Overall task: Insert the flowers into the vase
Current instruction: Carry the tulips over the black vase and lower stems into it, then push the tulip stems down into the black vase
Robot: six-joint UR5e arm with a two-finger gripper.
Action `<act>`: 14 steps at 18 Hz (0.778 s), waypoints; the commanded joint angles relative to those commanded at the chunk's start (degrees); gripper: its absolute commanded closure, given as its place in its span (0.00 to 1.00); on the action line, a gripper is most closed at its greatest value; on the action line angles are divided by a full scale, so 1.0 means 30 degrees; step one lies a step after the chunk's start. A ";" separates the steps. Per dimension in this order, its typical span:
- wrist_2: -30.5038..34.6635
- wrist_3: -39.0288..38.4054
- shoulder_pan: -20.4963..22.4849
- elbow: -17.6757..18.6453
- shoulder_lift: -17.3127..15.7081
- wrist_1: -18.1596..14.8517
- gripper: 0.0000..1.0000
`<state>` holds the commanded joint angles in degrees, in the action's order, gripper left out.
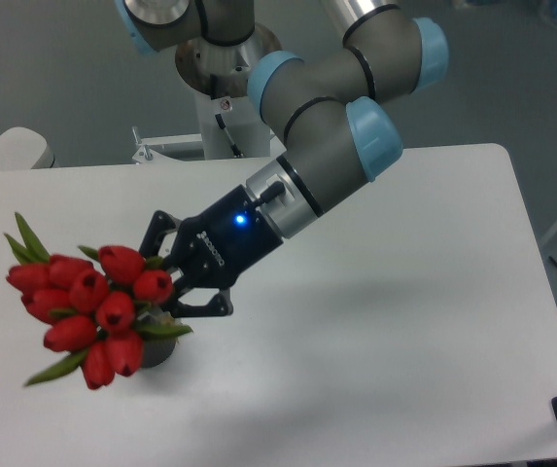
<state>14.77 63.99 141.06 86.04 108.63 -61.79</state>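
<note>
The flowers (88, 304), a bunch of red tulip buds with green leaves, lean out to the left at the table's front left. Their stems are hidden behind the buds and the gripper. My gripper (168, 284) reaches in from the right, and its fingers close around the base of the bunch. The vase (159, 350) is a dark cylinder standing right under the bunch. Only a small part of its side shows below the buds and leaves. The gripper's fingertips sit well above the vase mouth. I cannot tell whether the stems reach into the vase.
The white table (385, 321) runs to its right edge and front edge. The robot's base (222, 73) stands at the back middle. A white rounded object (11, 149) sits at the back left corner.
</note>
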 joint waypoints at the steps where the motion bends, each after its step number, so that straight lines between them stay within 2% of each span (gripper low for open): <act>1: -0.0234 0.0000 0.0029 0.0029 -0.0029 0.0000 0.87; 3: -0.0731 0.0029 0.0262 0.0524 -0.0466 0.0029 0.87; 5: -0.1318 0.0233 0.0409 0.1605 -0.1197 0.0203 0.87; 9: -0.1699 0.0205 0.0323 0.4330 -0.2429 0.1725 0.86; 11: -0.2372 0.0204 0.0205 0.4832 -0.2461 0.2108 0.86; 14: -0.2404 0.0234 0.0030 0.4922 -0.2432 0.2138 0.86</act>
<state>7.56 64.69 141.15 100.81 101.34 -55.37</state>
